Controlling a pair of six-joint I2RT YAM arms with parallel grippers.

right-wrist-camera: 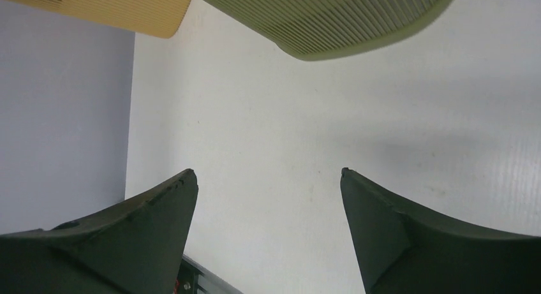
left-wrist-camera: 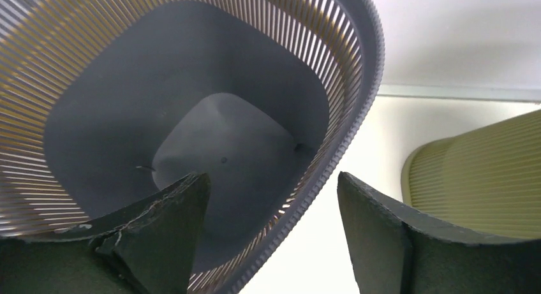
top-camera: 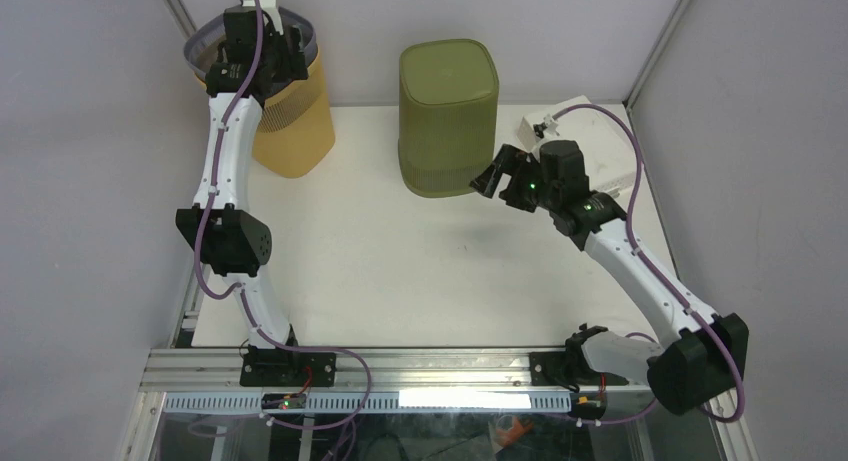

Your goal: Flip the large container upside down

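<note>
Yellow slatted container [top-camera: 300, 126], grey-rimmed, upright at far-left corner, mouth up, long axis vertical. My left gripper [left-wrist-camera: 271, 179] directly above mouth, jaws apart astride rim. My right gripper [top-camera: 492, 178], jaws apart, beside green bin [top-camera: 447, 121]. I judge left arm nearer.

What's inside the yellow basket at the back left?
The yellow basket looks empty: only its grey inner wall and bare floor show. The fingers of the left claw cover the near part of the floor.
</note>
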